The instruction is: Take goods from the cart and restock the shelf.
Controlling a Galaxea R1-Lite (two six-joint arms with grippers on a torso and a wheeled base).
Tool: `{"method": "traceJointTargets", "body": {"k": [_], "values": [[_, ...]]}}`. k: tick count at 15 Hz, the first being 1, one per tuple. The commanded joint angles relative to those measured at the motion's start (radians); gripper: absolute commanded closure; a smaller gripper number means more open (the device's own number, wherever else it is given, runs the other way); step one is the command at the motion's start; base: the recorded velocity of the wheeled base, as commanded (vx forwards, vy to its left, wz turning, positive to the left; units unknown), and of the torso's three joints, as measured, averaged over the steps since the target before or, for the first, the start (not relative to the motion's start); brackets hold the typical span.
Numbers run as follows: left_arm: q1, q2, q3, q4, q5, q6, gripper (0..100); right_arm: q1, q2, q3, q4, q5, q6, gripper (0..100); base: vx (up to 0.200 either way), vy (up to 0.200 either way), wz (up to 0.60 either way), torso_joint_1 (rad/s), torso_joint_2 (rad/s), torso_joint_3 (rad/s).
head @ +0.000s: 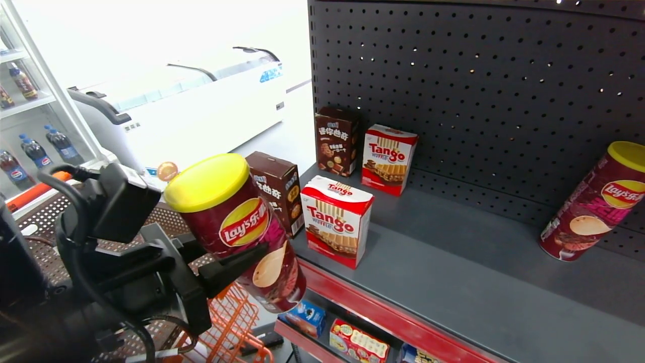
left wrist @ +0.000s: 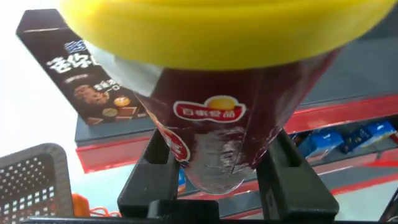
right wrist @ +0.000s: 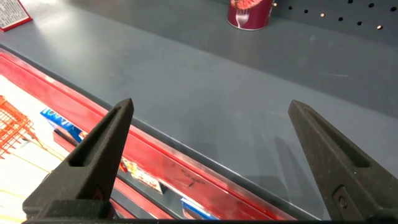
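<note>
My left gripper [head: 237,262] is shut on a maroon chip can [head: 237,229] with a yellow lid, held tilted in the air just left of the grey shelf's [head: 453,272] red front edge. From the left wrist, the can [left wrist: 230,118] sits between both black fingers [left wrist: 149,180]. A second chip can [head: 592,201] of the same kind stands upright near the pegboard at the far right of the shelf. My right gripper [right wrist: 214,162] is open above the bare shelf board [right wrist: 205,81], with that can's base [right wrist: 249,14] farther off.
Two red-and-white wafer boxes [head: 336,226] [head: 388,159] and two brown cookie boxes [head: 276,189] [head: 336,140] stand at the shelf's left end. Lower shelves hold small packets [head: 358,343]. An orange wire cart [head: 232,322] is below my left arm. A chest freezer [head: 191,106] stands behind.
</note>
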Motion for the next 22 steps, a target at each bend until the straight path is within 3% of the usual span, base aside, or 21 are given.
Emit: {"method": "traceJointTargets", "body": {"k": [1,4,8,14,22], "values": [[-0.006,0.062,-0.032,0.0,-0.006,0.028,100,0.0,0.001,0.0,0.0,0.0,0.0,0,0.0,0.0,0.0,0.0,0.0,0.0],[-0.009,0.101,-0.078,0.002,-0.049,0.054,100,0.0,0.001,0.0,0.0,0.0,0.0,0,0.0,0.0,0.0,0.0,0.0,0.0],[-0.097,0.102,-0.081,0.008,-0.057,0.054,100,0.0,0.001,0.0,0.0,0.0,0.0,0,0.0,0.0,0.0,0.0,0.0,0.0],[-0.166,0.099,-0.078,0.008,-0.074,0.054,100,0.0,0.001,0.0,0.0,0.0,0.0,0,0.0,0.0,0.0,0.0,0.0,0.0],[-0.18,0.101,-0.087,0.006,-0.095,0.054,100,0.0,0.001,0.0,0.0,0.0,0.0,0,0.0,0.0,-0.6,0.002,0.0,0.002]]}}
